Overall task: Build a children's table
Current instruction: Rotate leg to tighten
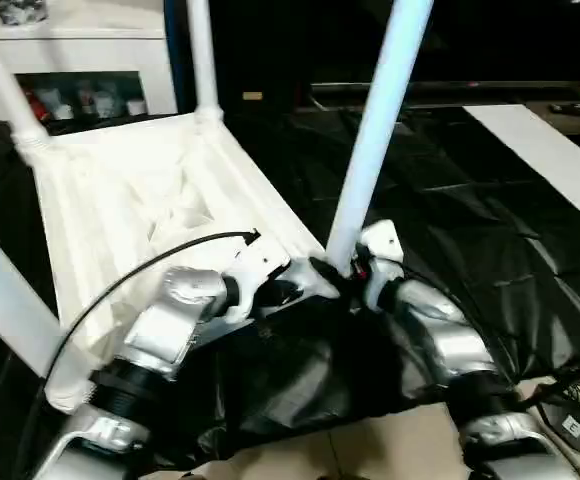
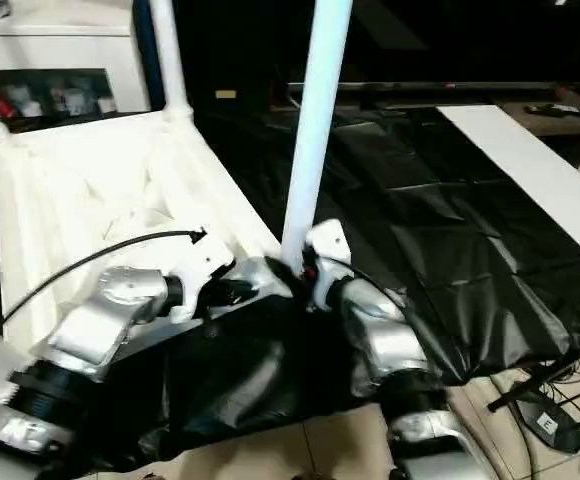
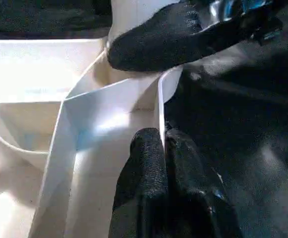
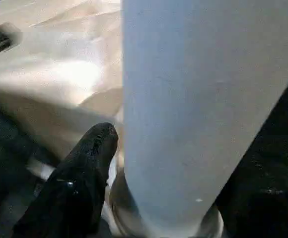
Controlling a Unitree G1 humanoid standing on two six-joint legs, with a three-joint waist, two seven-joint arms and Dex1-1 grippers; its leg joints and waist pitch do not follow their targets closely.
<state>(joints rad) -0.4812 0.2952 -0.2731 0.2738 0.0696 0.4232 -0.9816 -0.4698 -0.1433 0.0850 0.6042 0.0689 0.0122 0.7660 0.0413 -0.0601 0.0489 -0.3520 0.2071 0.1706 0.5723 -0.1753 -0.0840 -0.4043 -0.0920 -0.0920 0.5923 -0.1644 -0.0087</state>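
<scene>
The white table top [image 1: 140, 200] lies upside down on a black sheet, ribbed underside up. Three white legs stand in its corner sockets: two at the back [image 1: 202, 55] [image 1: 0, 85] and one at the near left [image 1: 10, 300]. A fourth leg [image 1: 375, 130] stands upright at the near right corner socket. My right gripper [image 1: 342, 272] is opening around this leg just above its base; one black finger [image 4: 79, 173] is at its side. My left gripper [image 1: 295, 290] is shut on the top's thin rim [image 3: 160, 109] beside that corner, a finger [image 3: 144, 168] on each face.
A black sheet [image 1: 470, 220] covers the work area. A white glass-door cabinet [image 1: 80, 60] stands at the back left. A long white board [image 1: 560, 160] lies at the right. Cables and a small adapter [image 1: 570, 425] lie on the tiled floor at the near right.
</scene>
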